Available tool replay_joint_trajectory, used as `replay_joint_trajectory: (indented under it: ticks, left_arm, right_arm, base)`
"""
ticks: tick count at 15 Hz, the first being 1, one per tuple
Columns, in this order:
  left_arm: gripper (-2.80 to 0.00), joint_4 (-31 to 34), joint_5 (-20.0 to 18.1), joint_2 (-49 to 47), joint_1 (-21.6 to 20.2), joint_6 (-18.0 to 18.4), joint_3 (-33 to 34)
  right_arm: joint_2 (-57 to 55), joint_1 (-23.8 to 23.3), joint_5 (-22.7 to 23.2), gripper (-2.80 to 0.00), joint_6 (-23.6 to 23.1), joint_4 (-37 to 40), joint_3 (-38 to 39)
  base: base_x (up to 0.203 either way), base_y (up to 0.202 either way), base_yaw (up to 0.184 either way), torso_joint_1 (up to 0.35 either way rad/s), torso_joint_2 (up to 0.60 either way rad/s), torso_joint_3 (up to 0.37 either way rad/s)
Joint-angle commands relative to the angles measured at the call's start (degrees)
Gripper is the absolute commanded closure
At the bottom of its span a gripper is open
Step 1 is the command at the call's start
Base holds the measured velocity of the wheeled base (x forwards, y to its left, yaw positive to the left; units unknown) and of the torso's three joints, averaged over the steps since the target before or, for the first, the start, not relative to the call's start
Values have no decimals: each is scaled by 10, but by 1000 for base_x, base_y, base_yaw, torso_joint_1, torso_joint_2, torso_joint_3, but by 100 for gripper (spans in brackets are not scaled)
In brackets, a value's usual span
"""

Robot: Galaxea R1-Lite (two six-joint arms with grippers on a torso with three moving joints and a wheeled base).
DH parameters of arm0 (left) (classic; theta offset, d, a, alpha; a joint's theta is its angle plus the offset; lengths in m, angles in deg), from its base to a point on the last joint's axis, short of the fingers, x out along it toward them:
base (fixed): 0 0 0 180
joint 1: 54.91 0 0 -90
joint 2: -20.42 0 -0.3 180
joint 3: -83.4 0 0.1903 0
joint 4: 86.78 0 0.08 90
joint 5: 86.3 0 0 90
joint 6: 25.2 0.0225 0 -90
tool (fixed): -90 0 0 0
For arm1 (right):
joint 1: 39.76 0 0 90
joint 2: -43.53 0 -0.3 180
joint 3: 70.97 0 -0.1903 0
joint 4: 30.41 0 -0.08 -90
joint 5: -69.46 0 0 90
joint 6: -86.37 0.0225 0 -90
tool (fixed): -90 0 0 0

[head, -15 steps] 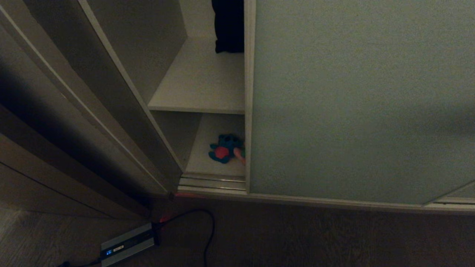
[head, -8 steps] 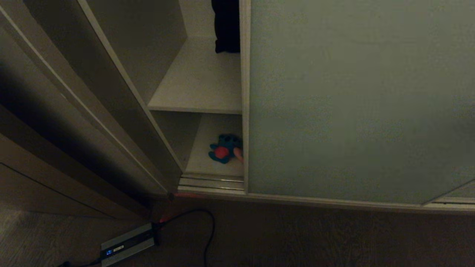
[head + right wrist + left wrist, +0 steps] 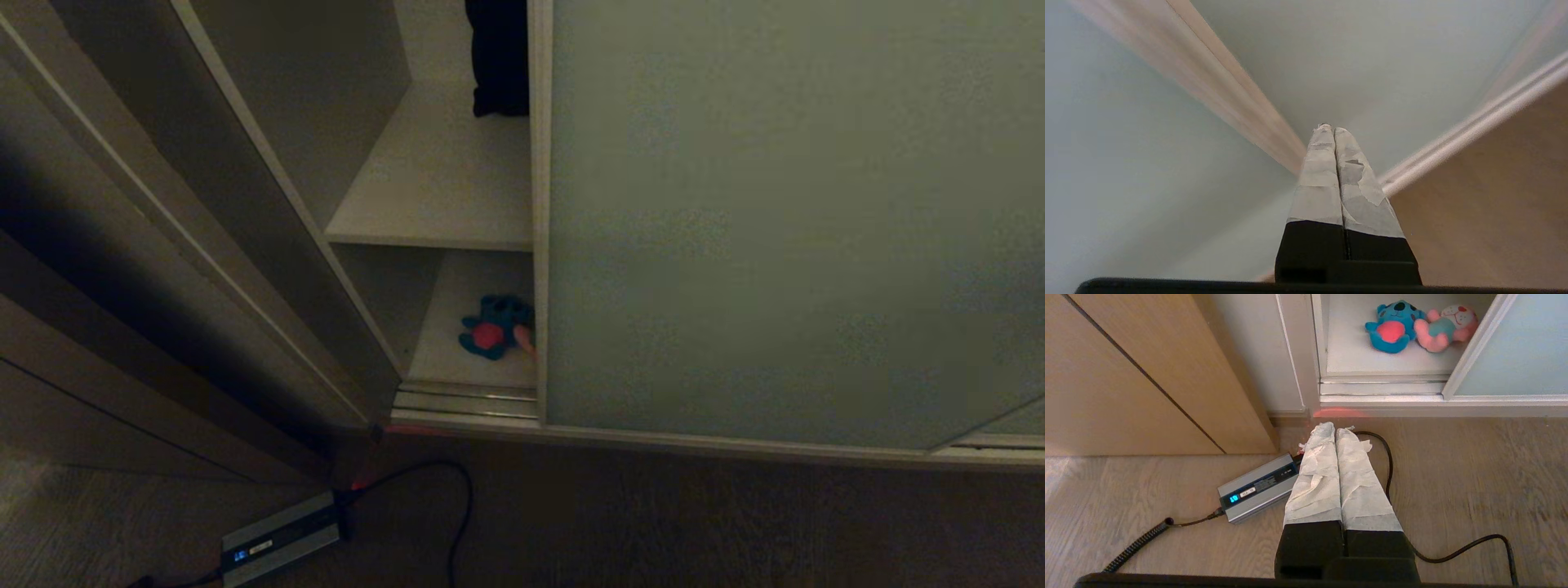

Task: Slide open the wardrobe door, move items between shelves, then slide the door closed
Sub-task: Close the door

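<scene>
Pointing clenched at the matte grey-green sliding wardrobe door [image 3: 1412,53], prob. to push it, the right claw [image 3: 1329,128] is empty w/ both plush toys [image 3: 1419,324] on the lower white shelf [image 3: 1355,355]; left claw [image 3: 1336,430] clenched, parked over floor.

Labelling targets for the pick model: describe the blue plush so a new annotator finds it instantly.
Find the wardrobe's open gap beside the grey-green sliding door, then drop to the lower shelf at floor level. Two plush toys lie there touching; the blue plush is the teal one with the red belly, not the pink toy nearer the door.
</scene>
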Motion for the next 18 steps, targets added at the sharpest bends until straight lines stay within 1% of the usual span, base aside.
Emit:
replay_joint_trajectory:
  ticks: [1, 4, 7, 9, 11, 13, 14, 15, 18]
  left_arm:
    - [0, 0, 0, -1, 0, 0, 0]
    - [0, 0, 0, -1, 0, 0, 0]
    - [0, 0, 0, -1, 0, 0, 0]
    - [0, 0, 0, -1, 0, 0, 0]
    - [0, 0, 0, -1, 0, 0, 0]
    - [0, 0, 0, -1, 0, 0, 0]
    - [0, 0, 0, -1, 0, 0, 0]
    - [0, 0, 0, -1, 0, 0, 0]
    - [0, 0, 0, -1, 0, 0, 0]
  right_arm:
    - [-20, 18, 2, 0, 5, -3, -12]
    - [-25, 38, 2, 0, 7, -7, -10]
    - [-30, 41, 3, 0, 8, -9, -11]
    - [-32, 51, 3, 0, 9, -28, -8]
    - [-24, 58, 2, 0, 10, -29, 2]
    - [3, 61, 6, 0, 23, -30, 35]
    - [15, 64, 16, 0, 25, -31, 48]
    - [26, 66, 25, 0, 26, -31, 61]
    - [57, 76, 28, 0, 26, -32, 93]
  base:
    - [0, 0, 0, 0, 0, 0]
    - [0, 0, 0, 0, 0, 0]
    - [0, 0, 0, 0, 0, 0]
    - [0, 0, 0, 0, 0, 0]
    - [0, 0, 0, 0, 0, 0]
    - [0, 0, 0, 0, 0, 0]
    - [0, 0, 0, 0, 0, 0]
    - [0, 0, 0, 0, 0, 0]
    - [0, 0, 0, 0, 0, 0]
